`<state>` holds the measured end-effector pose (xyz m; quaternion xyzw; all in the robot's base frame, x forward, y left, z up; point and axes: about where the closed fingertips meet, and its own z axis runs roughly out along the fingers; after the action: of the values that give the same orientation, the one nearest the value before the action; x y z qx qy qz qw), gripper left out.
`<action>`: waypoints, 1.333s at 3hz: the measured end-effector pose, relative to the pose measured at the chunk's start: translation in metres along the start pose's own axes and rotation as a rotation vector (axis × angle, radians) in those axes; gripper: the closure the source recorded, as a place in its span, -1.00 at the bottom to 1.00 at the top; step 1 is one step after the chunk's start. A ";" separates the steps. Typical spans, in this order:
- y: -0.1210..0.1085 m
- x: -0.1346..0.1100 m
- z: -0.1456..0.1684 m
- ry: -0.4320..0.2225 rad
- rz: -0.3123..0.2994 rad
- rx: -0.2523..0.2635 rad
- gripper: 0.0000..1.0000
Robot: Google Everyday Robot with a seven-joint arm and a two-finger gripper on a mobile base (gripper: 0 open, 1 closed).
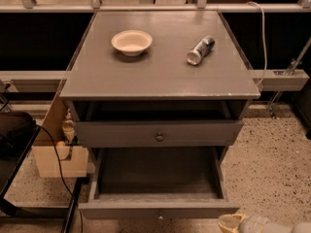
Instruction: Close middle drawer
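Middle drawer (158,178): grey, wide and shallow, pulled far out of the cabinet (73,89), its front close to the lower edge of view. Directly above it sits the upper drawer (121,134), which has a round knob at its centre and a dark gap beneath the cabinet top. Gripper (231,223): cream-coloured tip at the lower right, just beside the right end of the middle drawer's front and over the speckled floor (272,159); open or closed, I cannot tell. On the cabinet top: a cream bowl (131,41) toward the back left and a silver can (200,50) lying on its side to the right, well apart; a cardboard box (53,152) stands on the floor at the left.
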<state>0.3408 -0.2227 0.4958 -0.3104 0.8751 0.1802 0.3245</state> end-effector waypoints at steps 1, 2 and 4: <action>0.002 0.027 0.032 -0.010 0.018 -0.037 1.00; 0.002 0.027 0.032 -0.010 0.018 -0.037 1.00; -0.001 0.046 0.056 -0.039 -0.036 -0.070 1.00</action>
<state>0.3398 -0.2141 0.4237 -0.3337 0.8561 0.2108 0.3335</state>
